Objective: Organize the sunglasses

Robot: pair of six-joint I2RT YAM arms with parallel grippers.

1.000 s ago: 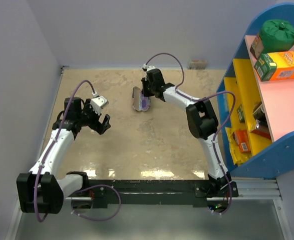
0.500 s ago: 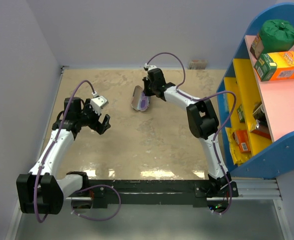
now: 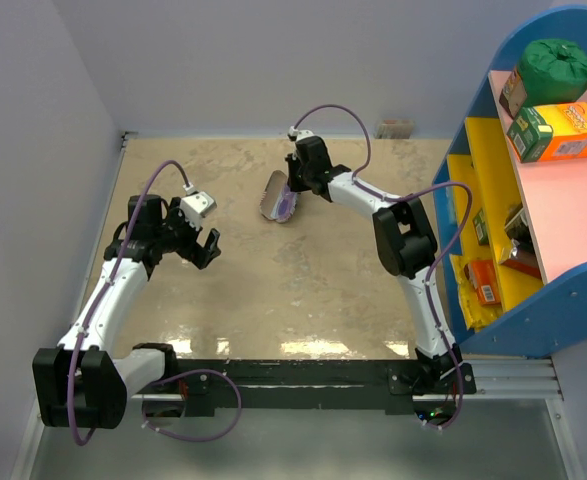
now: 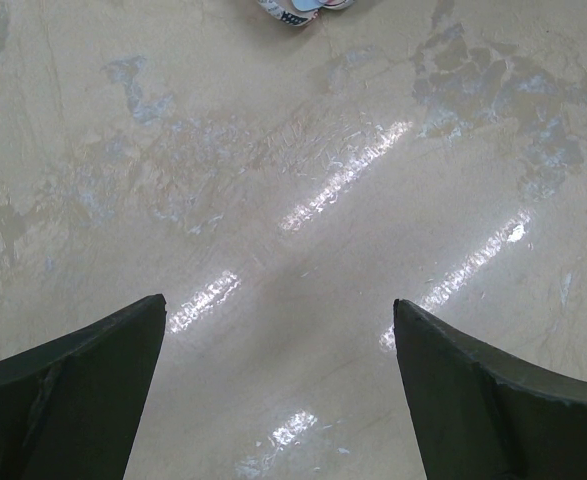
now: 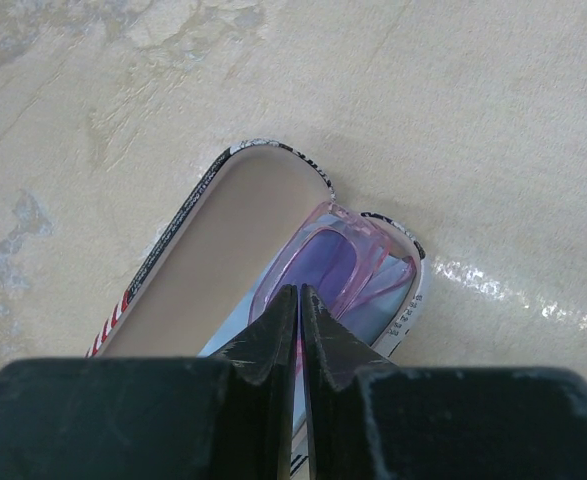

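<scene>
The sunglasses (image 5: 358, 262), pink-purple and translucent, lie folded in the lower half of an open flag-print case (image 5: 213, 255) whose beige lid leans to the left. My right gripper (image 5: 299, 292) is shut just over the near rim of the frame, and nothing shows between its fingers. From above, the right gripper (image 3: 295, 185) sits at the far middle of the table against the case (image 3: 272, 198), with the sunglasses (image 3: 287, 205) inside. My left gripper (image 3: 205, 248) hovers open and empty at the left. Its wrist view shows bare tabletop between its fingers (image 4: 83, 380) and the case (image 4: 298, 8) at the top edge.
A blue and yellow shelf unit (image 3: 493, 320) stands along the right side, holding a green bag (image 3: 558, 62), an orange box (image 3: 558, 132) and small packets. Walls close the left and back. A small grey object (image 3: 394, 128) lies at the back wall.
The right gripper has shifted slightly and its jaws have narrowed a little. The case has turned and its far end leans a bit to the right. The left arm has stayed still.
</scene>
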